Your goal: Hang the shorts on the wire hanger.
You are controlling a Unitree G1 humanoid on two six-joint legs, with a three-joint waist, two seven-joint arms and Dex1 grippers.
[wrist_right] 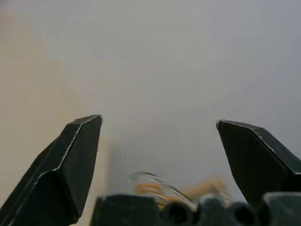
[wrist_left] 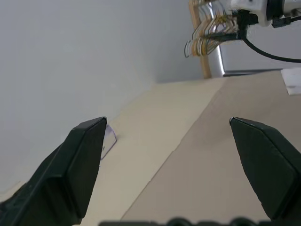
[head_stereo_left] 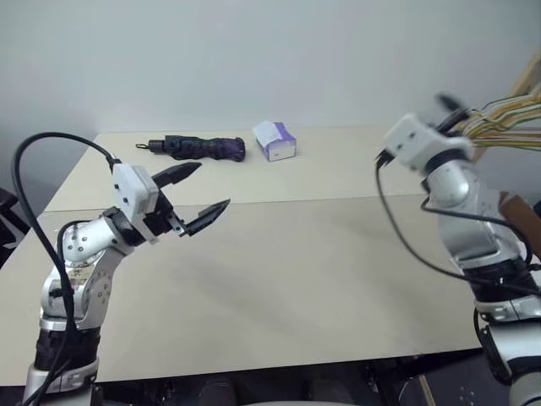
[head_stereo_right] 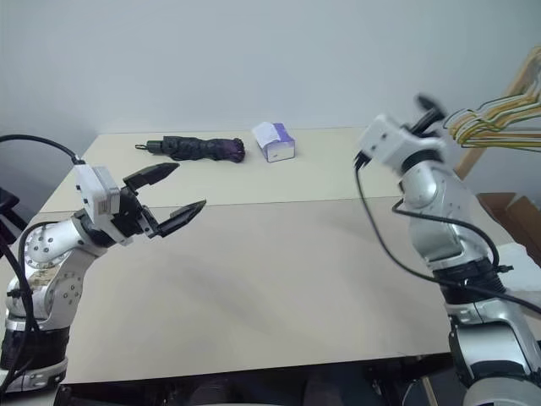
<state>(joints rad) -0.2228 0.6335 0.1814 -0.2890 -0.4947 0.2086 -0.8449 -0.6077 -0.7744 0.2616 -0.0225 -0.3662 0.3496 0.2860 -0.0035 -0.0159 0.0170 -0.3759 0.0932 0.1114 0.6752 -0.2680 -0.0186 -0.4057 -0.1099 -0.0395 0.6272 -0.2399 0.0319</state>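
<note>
1. Wide beige rectangular table top (head_stereo_left: 279, 279) spans most of the head views, a seam running across it, its near part bare, plain white wall (head_stereo_left: 254, 59) behind
2. Right arm raised at the table's right side, right gripper (head_stereo_right: 427, 110) blurred beside the hanger bunch; in its wrist view the two black fingers (wrist_right: 70, 165) stand wide apart, nothing between them
3. Left gripper (head_stereo_left: 199, 193) hovers above the table's left part, black fingers (wrist_left: 80, 165) spread wide, pinching nothing
4. Bunch of yellow, green and white wire hangers (head_stereo_right: 499, 123) on a pale wooden rack (head_stereo_left: 528, 80) at far right, beyond the table edge
5. Folded dark purple-black umbrella (head_stereo_left: 196, 148) lies at the far edge
6. Small white and purple box (head_stereo_left: 275, 140) just right of the umbrella, apart from it
7. Shorts and single wire hanger: cannot tell where
</note>
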